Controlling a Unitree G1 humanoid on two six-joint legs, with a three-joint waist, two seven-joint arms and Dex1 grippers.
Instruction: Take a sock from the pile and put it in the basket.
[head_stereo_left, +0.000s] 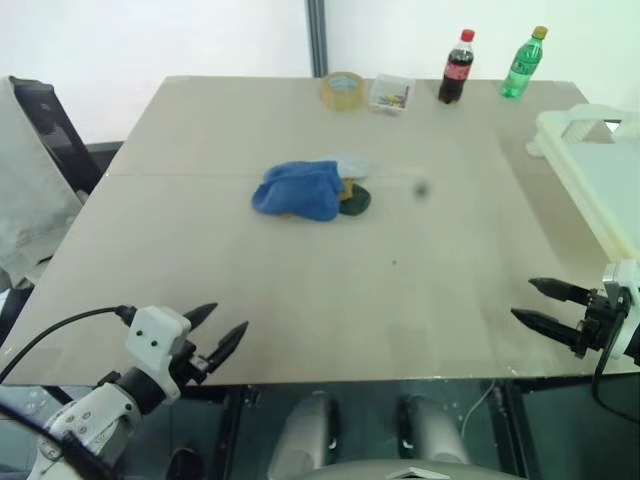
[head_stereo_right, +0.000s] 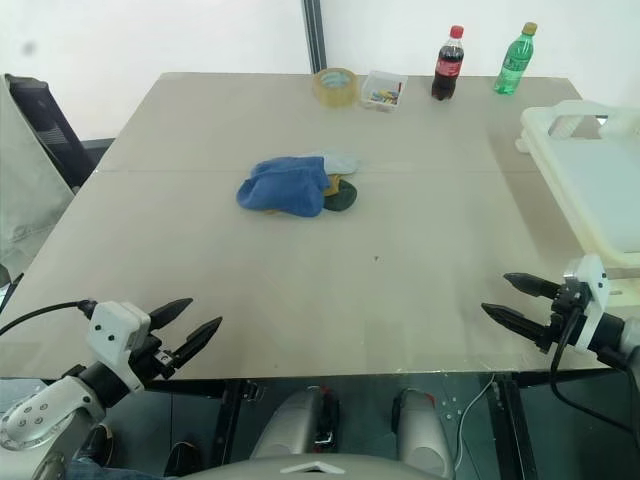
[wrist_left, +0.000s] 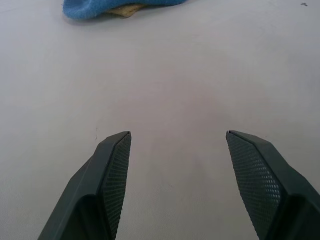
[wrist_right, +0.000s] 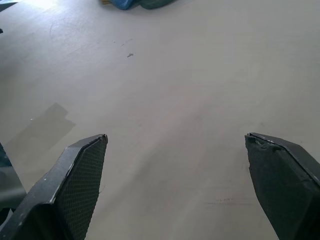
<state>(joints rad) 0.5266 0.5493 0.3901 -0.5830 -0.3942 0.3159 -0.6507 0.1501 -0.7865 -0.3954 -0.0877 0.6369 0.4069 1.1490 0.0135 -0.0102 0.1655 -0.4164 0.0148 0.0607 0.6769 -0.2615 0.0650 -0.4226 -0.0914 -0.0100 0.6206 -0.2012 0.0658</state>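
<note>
Big pale wood table (head_stereo_left: 300, 270). Sock pile (head_stereo_left: 308, 190) mid-table, basket (head_stereo_left: 600, 170) at the right edge, then tape roll (head_stereo_left: 343, 90), small clear box (head_stereo_left: 390, 93), cola bottle (head_stereo_left: 455, 68), green bottle (head_stereo_left: 522, 63) along the far edge.

Basket (head_stereo_left: 590, 160) cut off at right edge, small clear box's (head_stereo_left: 390, 93) contents — too small to tell

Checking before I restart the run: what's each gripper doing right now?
Left gripper: open, holding nothing, over the table's near edge.
Right gripper: open, holding nothing, near the basket.
</note>
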